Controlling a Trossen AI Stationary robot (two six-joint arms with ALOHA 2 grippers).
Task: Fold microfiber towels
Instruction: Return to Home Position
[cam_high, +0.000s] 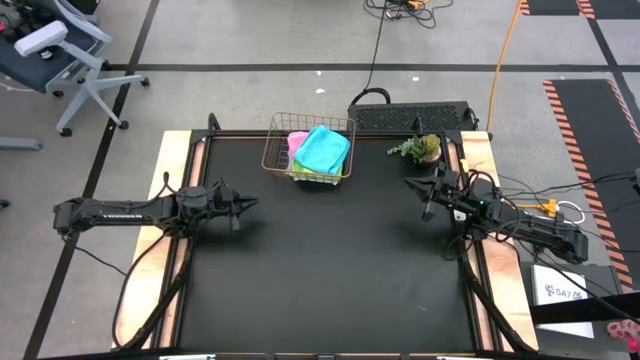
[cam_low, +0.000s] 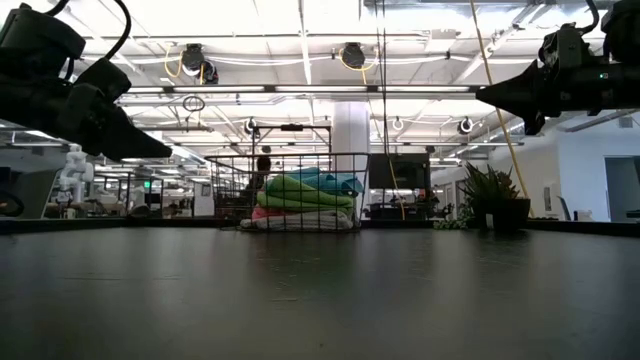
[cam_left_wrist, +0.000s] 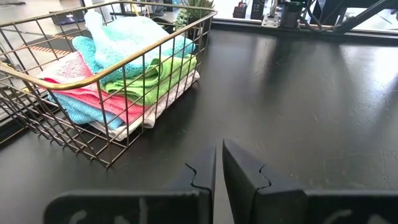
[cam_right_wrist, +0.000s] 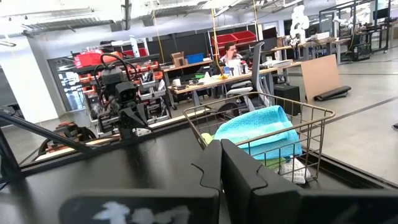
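The microfiber towels lie stacked in a copper wire basket (cam_high: 308, 150) at the table's far middle: a cyan one (cam_high: 323, 149) on top, pink (cam_high: 297, 143) beside it, and lime green (cam_left_wrist: 155, 73), pink, cyan and white-grey layers (cam_left_wrist: 134, 121) below. My left gripper (cam_high: 252, 205) hovers at the table's left, shut and holding nothing, its fingers (cam_left_wrist: 219, 163) pointing right across the table. My right gripper (cam_high: 410, 184) hovers at the table's right, shut and holding nothing, seen with its fingers (cam_right_wrist: 221, 163) together.
A small potted green plant (cam_high: 420, 148) stands at the far right of the black table (cam_high: 330, 270), close to my right gripper. Cables trail off the right edge. A person sits at a desk in the room beyond (cam_right_wrist: 232, 55).
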